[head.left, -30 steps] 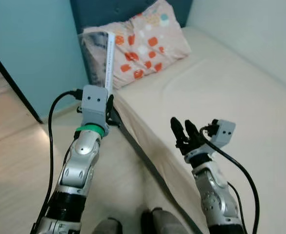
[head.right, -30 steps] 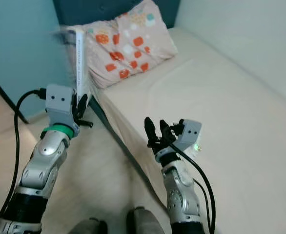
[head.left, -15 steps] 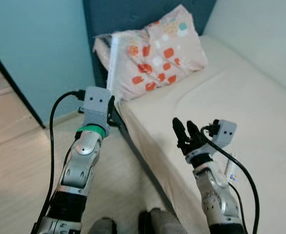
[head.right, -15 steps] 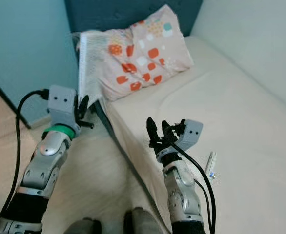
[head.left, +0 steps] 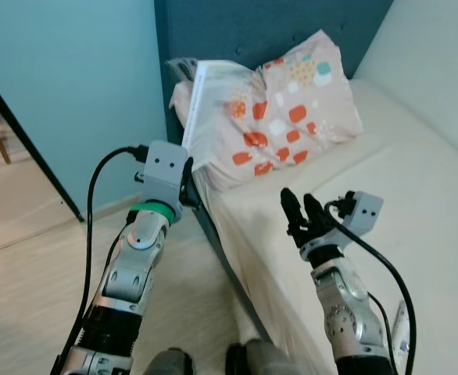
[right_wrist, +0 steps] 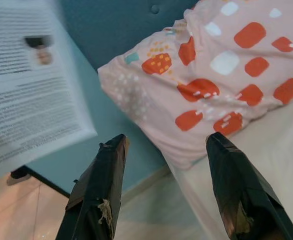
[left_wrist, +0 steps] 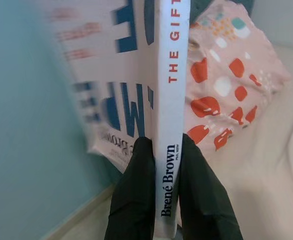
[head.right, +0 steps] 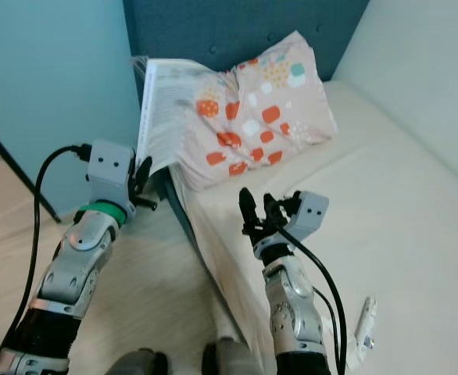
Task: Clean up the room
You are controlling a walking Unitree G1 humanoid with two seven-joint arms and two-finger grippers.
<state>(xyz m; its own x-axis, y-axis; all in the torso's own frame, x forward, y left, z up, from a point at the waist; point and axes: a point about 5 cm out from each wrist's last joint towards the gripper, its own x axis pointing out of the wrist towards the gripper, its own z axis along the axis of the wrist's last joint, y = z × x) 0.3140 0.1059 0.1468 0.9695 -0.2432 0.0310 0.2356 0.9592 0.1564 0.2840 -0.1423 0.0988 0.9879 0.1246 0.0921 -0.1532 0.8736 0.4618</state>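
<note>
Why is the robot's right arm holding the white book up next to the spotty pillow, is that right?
Not quite. The left gripper holds the white book, not the right. The left wrist view shows its black fingers pinching the spine. The right gripper is open and empty. The book is indeed beside the spotty pillow.

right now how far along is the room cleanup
Done: nothing visibly put away yet. In hand: the left pincer is shut on the white paperback book; the right pincer is open and holds nothing. Left: the small white tube on the cream bed.
</note>
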